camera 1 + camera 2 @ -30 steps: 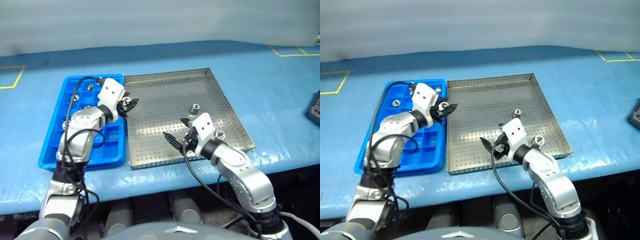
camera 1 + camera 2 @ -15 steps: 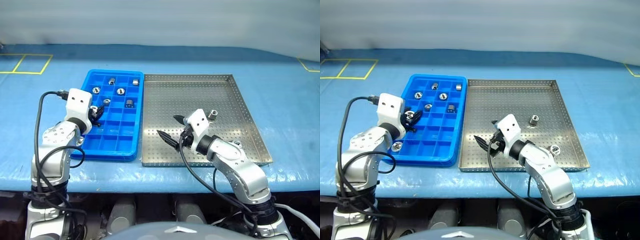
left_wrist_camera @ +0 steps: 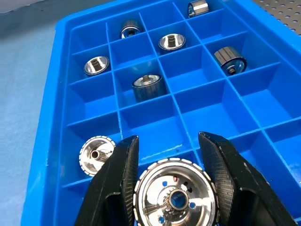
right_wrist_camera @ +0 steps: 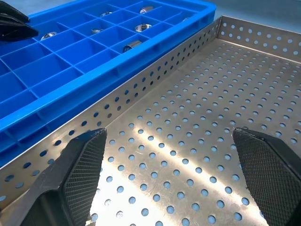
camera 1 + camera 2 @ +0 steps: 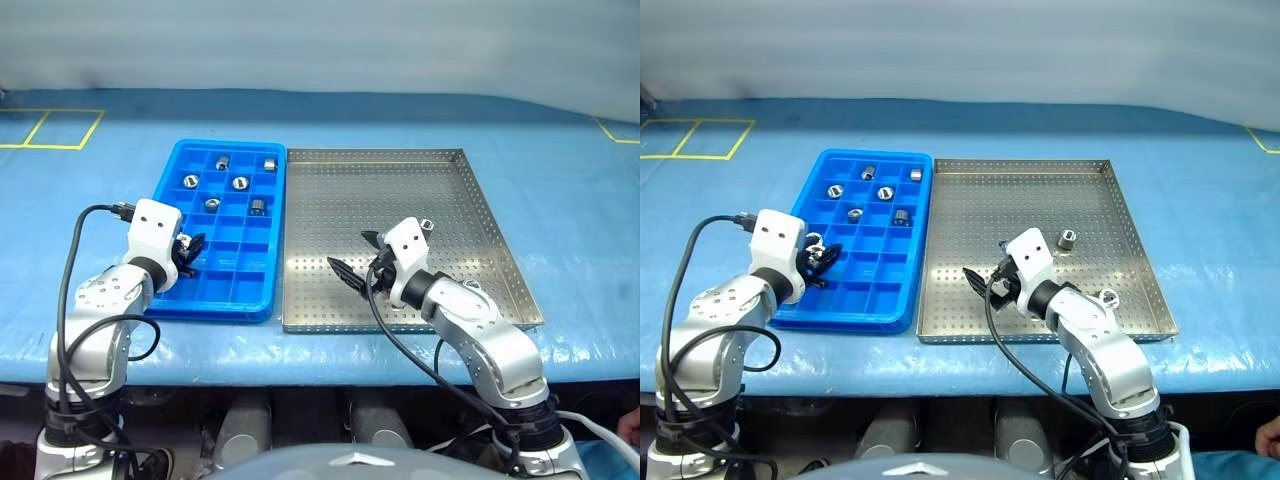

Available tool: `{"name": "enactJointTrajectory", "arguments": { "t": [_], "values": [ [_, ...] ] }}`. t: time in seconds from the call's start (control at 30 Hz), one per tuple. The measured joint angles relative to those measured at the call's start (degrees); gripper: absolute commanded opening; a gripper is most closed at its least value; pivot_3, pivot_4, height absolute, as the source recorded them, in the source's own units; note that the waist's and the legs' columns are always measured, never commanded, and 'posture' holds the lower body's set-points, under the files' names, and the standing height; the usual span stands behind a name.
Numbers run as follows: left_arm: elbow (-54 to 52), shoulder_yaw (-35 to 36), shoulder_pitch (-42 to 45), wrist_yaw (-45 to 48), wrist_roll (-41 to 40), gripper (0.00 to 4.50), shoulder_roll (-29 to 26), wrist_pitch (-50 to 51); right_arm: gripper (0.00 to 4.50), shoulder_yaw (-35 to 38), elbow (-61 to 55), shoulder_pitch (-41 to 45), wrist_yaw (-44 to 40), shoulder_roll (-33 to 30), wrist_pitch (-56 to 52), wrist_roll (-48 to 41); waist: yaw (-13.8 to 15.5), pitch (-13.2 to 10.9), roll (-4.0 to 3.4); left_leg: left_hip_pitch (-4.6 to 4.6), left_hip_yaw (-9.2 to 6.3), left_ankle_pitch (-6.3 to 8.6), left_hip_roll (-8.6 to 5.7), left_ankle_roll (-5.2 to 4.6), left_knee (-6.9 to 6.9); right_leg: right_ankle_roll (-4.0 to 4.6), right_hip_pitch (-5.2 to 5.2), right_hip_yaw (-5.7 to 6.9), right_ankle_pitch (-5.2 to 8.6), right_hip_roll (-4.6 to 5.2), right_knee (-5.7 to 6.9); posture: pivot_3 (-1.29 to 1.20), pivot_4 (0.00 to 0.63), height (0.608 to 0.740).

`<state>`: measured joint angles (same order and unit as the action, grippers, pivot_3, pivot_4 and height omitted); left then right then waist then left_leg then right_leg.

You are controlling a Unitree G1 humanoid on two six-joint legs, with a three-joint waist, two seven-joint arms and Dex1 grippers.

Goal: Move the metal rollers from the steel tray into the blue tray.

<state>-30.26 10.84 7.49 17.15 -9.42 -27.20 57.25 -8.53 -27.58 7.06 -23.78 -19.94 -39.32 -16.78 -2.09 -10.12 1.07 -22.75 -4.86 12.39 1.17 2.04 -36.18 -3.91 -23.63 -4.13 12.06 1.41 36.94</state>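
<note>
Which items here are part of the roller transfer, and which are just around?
Job:
- metal rollers
- steel tray
- blue tray
- left gripper, shut on a roller
- right gripper, open over the steel tray

Around:
- blue table cover
- yellow table markings

We are seeing glossy blue plastic in the blue tray (image 5: 170, 297), beside it matt perforated steel tray (image 5: 400, 190), shiny metal rollers (image 3: 172, 42).

Seven rollers (image 3: 148, 86) in the blue tray (image 5: 196, 296), one in the left gripper (image 3: 175, 197), two in the steel tray (image 5: 505, 210), two grippers.
</note>
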Motion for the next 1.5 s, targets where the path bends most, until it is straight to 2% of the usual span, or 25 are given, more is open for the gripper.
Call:
{"name": "enactJointTrajectory", "arguments": {
  "t": [0.17,0.2,0.23,0.33,0.47,0.57,0.7,0.83,0.93,1.1,1.27,1.5],
  "values": [
    [1.67,-0.33,0.18,-0.89,-0.14,1.89,0.87,-0.21,4.5,-0.15,0.16,0.52,0.02,0.19,0.0,0.11,-0.01,0.0,0.0,-0.01,0.0,0.0,0.0,0.0,0.03,-0.01,-0.03,0.01,-0.01,0.0,0.0,0.02,0.15,0.74],
    [2.05,-0.55,0.17,-0.88,-0.13,2.49,0.86,-0.38,4.5,-0.15,0.16,0.52,0.06,0.19,0.0,0.22,-0.03,0.0,0.0,-0.01,0.0,0.0,0.01,0.0,0.04,-0.01,-0.03,0.01,-0.02,0.0,0.0,0.02,0.15,0.74],
    [2.49,-0.76,0.13,-0.8,-0.11,2.68,0.74,-0.63,4.5,-0.13,0.13,0.51,0.15,0.19,0.0,0.3,-0.05,0.0,0.0,0.0,0.0,0.0,0.01,0.0,0.04,-0.01,-0.03,0.01,-0.01,0.0,0.0,0.02,0.15,0.74],
    [3.29,-1.14,-0.09,-0.92,0.35,3.65,0.08,-1.35,4.5,0.03,0.08,0.51,0.36,0.18,-0.02,0.4,-0.04,0.0,0.0,0.0,0.0,0.0,0.01,0.0,0.04,0.01,-0.03,0.01,-0.01,-0.01,0.01,0.02,0.15,0.74],
    [3.65,-1.26,0.3,-1.41,0.27,3.65,0.55,-2.13,4.5,0.04,-0.01,0.46,0.53,0.18,-0.04,0.46,-0.04,0.0,0.0,-0.01,0.0,0.0,0.0,0.0,0.03,0.01,-0.02,0.0,0.0,0.0,0.0,0.01,0.15,0.74],
    [3.48,-0.69,1.24,0.2,-2.39,3.65,3.15,-5.28,4.5,0.0,-0.93,0.14,1.37,-0.61,-0.65,1.19,0.04,0.0,0.0,-0.03,0.0,0.0,0.0,0.0,0.03,0.01,-0.02,0.01,-0.01,0.01,-0.02,0.01,0.15,0.74],
    [1.12,-1.48,1.51,6.69,-9.13,3.65,5.03,-9.8,4.5,-0.12,-4.4,-1.13,2.5,-5.91,-4.12,4.24,0.0,0.01,0.01,-0.08,0.02,0.0,-0.03,0.0,0.03,0.01,-0.05,0.0,-0.01,0.06,-0.05,-0.02,0.15,0.74],
    [-1.23,-6.75,1.19,13.12,-13.17,3.65,4.68,-12.76,4.5,0.06,-8.14,-2.69,3.89,-9.23,-10.57,6.03,-0.21,0.02,0.0,-0.04,0.02,0.0,-0.01,0.0,0.03,0.03,-0.04,-0.01,0.01,0.02,-0.02,-0.05,0.15,0.74],
    [-1.54,-10.42,1.01,16.17,-14.24,3.65,4.18,-14.5,4.5,1.12,-10.76,-4.97,4.22,-9.07,-14.94,5.19,-0.46,0.02,-0.01,-0.04,0.03,0.0,-0.01,0.0,0.01,0.03,-0.04,-0.02,0.02,0.0,-0.02,-0.07,0.15,0.74],
    [-0.66,-12.52,1.51,17.03,-14.15,3.65,4.09,-16.7,4.5,3.95,-11.04,-8.36,5.67,-6.82,-20.44,4.03,-1.35,0.02,0.0,-0.04,0.07,0.0,-0.01,0.0,-0.08,0.02,-0.01,-0.07,0.01,0.01,-0.02,-0.08,0.15,0.74],
    [0.57,-14.45,1.96,17.15,-13.57,3.65,3.95,-17.91,4.5,5.71,-9.34,-8.42,7.78,-4.29,-22.49,3.82,-2.08,0.02,-0.01,-0.04,0.09,0.0,-0.01,-0.01,-0.11,0.01,-0.02,-0.09,0.0,0.0,-0.01,-0.09,0.15,0.74],
    [0.79,-14.92,1.94,16.93,-13.46,3.65,3.78,-18.27,4.5,5.72,-9.08,-8.4,8.54,-3.98,-22.56,3.68,-2.2,0.02,-0.01,-0.05,0.09,0.0,-0.01,-0.01,-0.1,0.01,-0.03,-0.09,0.0,0.0,-0.02,-0.08,0.15,0.74]
  ]
}}
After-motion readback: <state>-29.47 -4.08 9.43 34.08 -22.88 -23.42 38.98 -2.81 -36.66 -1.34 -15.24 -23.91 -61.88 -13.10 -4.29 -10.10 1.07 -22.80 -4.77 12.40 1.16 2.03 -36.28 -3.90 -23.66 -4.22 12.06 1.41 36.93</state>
